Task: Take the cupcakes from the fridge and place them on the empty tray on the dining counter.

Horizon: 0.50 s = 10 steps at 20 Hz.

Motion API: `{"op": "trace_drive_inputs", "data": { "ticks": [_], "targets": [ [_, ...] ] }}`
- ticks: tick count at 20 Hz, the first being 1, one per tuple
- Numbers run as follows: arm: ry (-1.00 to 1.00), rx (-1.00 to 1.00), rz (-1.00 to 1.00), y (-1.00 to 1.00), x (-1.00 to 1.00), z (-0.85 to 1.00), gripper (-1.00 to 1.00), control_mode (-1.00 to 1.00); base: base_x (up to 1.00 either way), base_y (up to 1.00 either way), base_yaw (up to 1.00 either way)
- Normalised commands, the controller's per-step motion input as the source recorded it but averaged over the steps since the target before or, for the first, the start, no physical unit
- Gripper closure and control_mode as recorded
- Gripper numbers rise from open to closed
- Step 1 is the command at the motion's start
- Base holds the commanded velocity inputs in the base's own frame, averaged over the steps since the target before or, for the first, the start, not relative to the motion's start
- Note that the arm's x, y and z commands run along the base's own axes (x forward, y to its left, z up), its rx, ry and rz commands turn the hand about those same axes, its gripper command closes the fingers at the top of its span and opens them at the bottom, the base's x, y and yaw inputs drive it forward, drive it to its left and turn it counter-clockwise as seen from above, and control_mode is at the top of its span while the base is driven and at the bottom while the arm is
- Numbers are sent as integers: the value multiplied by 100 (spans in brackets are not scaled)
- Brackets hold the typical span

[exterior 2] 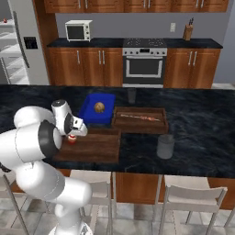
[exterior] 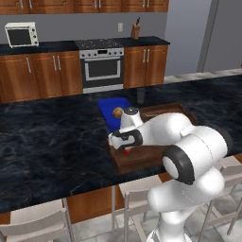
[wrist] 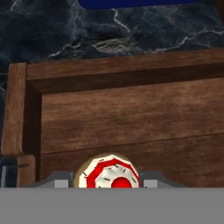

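Fingers (wrist: 151, 179) of the gripper (wrist: 111, 183) sit close on either side of one cupcake (wrist: 110, 174), so it appears to be gripped, though the grey band hides the tips and I cannot be sure the pads actually touch it. In the right base view the cupcake (exterior 2: 71, 139) is low over the left end of the dark wooden tray (exterior 2: 96, 149), at or just above its floor, beneath the gripper (exterior 2: 73, 134). That tray rests on the dining counter (exterior 2: 202, 124), just in front of a blue tray (exterior 2: 94, 115) holding a round brown bun (exterior 2: 99, 107).

My judgement is that the first delivery is nearly finished: what remains is to release this cupcake, then go to the fridge (exterior 2: 20, 41) at far left for the second one.

Counted: one cupcake visible, two wooden trays (the other (exterior 2: 140, 120) lies behind to the right), one blue tray, one bun, two grey cups (exterior 2: 165, 146).
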Motion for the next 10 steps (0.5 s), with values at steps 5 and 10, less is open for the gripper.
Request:
{"op": "trace_drive_inputs", "data": {
  "ticks": [5,10],
  "targets": [
    [0,0,-7,7,11,-14,-100,-100,0,0,0],
    [0,0,-6,0,0,-3,-100,-100,0,0,0]
  ]
}}
